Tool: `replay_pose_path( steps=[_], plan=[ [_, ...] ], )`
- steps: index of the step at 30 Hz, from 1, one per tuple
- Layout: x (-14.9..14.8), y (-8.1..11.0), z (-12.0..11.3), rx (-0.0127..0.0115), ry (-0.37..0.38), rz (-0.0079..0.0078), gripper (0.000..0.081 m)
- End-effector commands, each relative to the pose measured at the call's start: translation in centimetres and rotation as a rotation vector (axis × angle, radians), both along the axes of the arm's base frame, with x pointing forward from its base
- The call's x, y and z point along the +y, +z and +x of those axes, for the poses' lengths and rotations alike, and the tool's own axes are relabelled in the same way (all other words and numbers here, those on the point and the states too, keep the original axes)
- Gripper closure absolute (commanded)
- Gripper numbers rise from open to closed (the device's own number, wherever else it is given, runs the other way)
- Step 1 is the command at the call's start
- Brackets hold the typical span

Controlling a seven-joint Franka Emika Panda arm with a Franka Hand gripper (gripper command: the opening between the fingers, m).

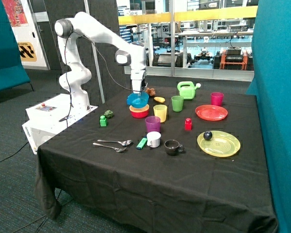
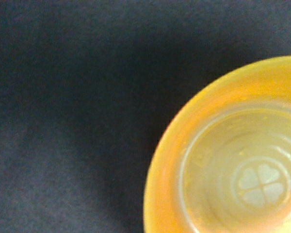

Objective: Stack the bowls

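Yellow bowl (image 2: pixel 233 160) is seen nested in the pink-red bowl (image 1: pixel 139 114), while the blue bowl (image 1: pixel 137 100) is held tilted just above by the gripper (image 1: pixel 138 90).

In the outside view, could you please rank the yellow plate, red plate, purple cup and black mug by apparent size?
1. yellow plate
2. red plate, though it sits farther from the camera
3. purple cup
4. black mug
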State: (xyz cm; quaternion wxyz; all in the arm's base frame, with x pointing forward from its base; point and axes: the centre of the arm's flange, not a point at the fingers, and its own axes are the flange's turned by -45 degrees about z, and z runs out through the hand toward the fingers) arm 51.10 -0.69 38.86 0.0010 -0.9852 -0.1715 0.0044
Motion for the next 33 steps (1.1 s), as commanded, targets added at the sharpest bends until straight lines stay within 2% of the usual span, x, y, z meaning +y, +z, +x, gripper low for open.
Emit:
replay_pose_path(
  steps=[1, 33],
  plan=[
    [1.0, -0.3, -1.0, -0.009, 0.017, -0.0004, 0.0808],
    [1.8, -3.1, -0.8, -0.009, 0.015, -0.0004, 0.0808]
  ],
)
